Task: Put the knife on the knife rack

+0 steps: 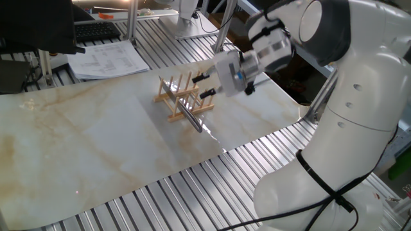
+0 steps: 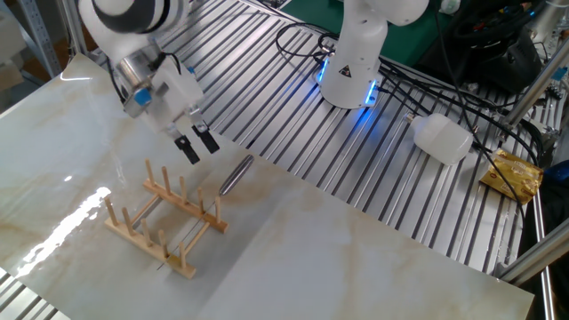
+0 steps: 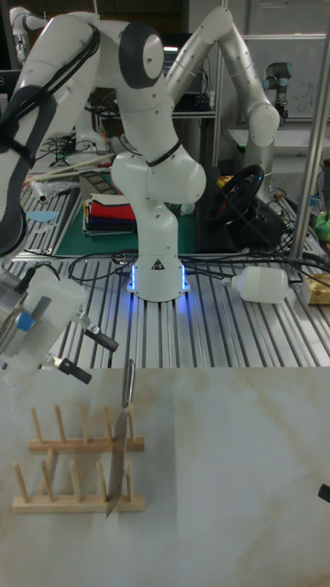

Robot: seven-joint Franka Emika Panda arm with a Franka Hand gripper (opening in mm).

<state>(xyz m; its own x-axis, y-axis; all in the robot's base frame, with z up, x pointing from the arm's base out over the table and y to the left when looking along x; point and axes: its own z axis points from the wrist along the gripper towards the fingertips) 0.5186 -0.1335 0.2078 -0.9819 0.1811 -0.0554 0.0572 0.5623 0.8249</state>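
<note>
The knife rack (image 1: 179, 96) is a small light-wood frame with upright pegs standing on the marble tabletop. The knife (image 3: 118, 442) stands on its edge in the knife rack (image 3: 77, 475), held between pegs at the right end. Its rounded metal handle (image 2: 236, 174) sticks out past the rack (image 2: 165, 219) toward the robot base. My gripper (image 2: 197, 145) hangs open and empty in the air, above and to the side of the handle, touching nothing. In the one fixed view the gripper (image 1: 203, 86) is just above the rack's far end.
A marble-patterned sheet (image 1: 96, 147) covers a slatted metal table. Papers (image 1: 107, 59) and a keyboard (image 1: 96, 29) lie at its far edge. A white jug (image 2: 442, 138), a yellow packet (image 2: 514, 174) and cables lie near the arm's base (image 2: 354, 64).
</note>
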